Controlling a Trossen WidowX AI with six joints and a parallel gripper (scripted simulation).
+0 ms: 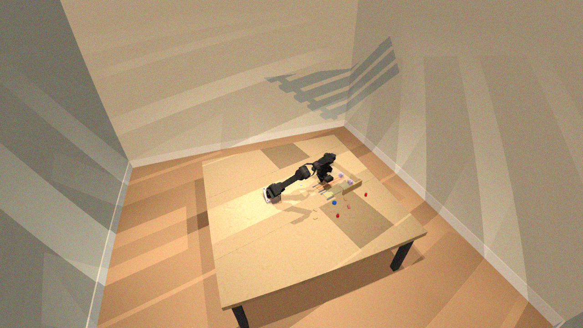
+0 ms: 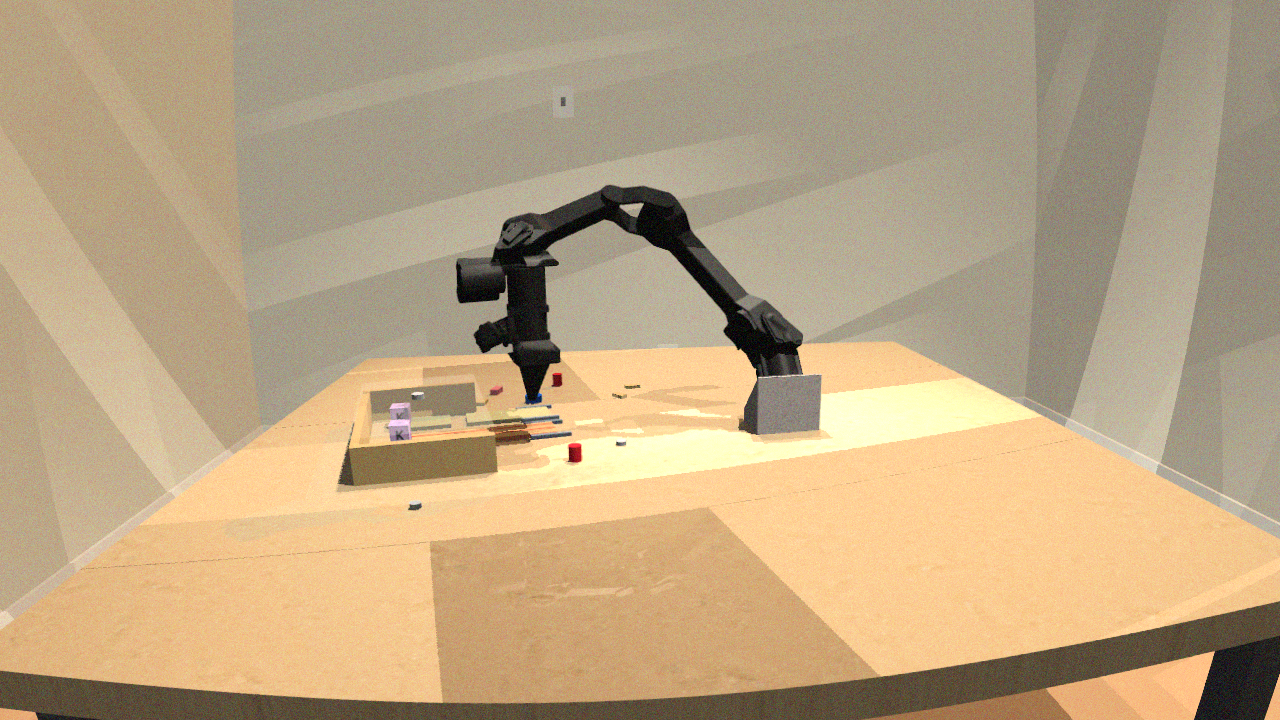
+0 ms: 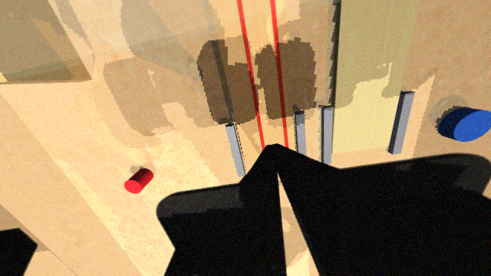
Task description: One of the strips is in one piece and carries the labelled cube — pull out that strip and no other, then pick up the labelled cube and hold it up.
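A tan strip with two red lines point(image 3: 265, 57) point(image 2: 505, 432) runs from the open wooden tray point(image 2: 420, 458) point(image 1: 355, 185) towards the arm, with short grey bars point(image 3: 235, 149) at its near end. A pale green strip point(image 3: 368, 57) lies beside it. Two lilac cubes marked K point(image 2: 400, 432) point(image 2: 400, 411) point(image 1: 350, 181) point(image 1: 340, 175) sit in the tray; they are out of the wrist view. My gripper point(image 3: 272, 149) point(image 2: 534, 392) point(image 1: 326, 178) is shut and points straight down. Its tips are at the near end of the red-lined strip, between the red lines. I see nothing between the fingers.
A blue disc point(image 3: 466, 124) point(image 1: 334, 202) lies just beside the strips. Red cylinders point(image 3: 139, 181) point(image 2: 574, 452) point(image 2: 556, 379) point(image 1: 365, 194), a pink block point(image 2: 495, 390) point(image 1: 348, 207) and small discs are scattered near the tray. The arm's grey base block point(image 2: 783, 404) stands to the right.
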